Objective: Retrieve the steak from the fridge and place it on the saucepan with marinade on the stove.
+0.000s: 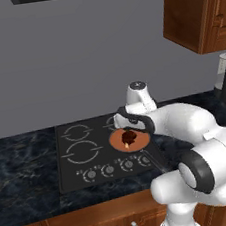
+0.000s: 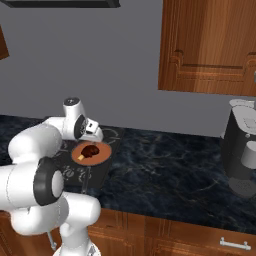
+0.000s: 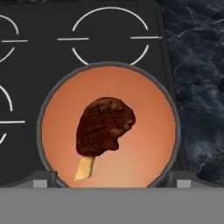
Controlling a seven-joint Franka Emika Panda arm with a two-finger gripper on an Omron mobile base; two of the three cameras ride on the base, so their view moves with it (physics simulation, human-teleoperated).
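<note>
in the left base view, the white arm reaches forward over the flat black glass stove (image 1: 97, 152) with thin white burner rings, set into a dark marbled surface (image 1: 20, 162). the two-finger hand (image 1: 131, 124) hangs just above the round shallow saucepan with orange-brown marinade (image 1: 139, 143), and the small dark brown steak (image 1: 129, 136) lies inside it. the pan's dark straight handle runs toward the knob row.

in the right base view, from the other side, the steak (image 2: 90, 150) sits in the saucepan (image 2: 102, 155) below the hand (image 2: 93, 131). this view adds a dark coffee machine (image 2: 240, 155) far along the surface and a brown wooden wall cabinet (image 2: 210, 45).

in the hand view, looking straight down, the steak (image 3: 104, 127) rests near the middle of the marinade disc, its tan end pointing down-left, and nothing pinches it. the finger tips (image 3: 41, 180) show at the bottom corners, set wide apart, so the hand is spread, which the base views leave unclear.

the placing step looks finished; the next move calls for lifting straight up, clear of the pan rim.
</note>
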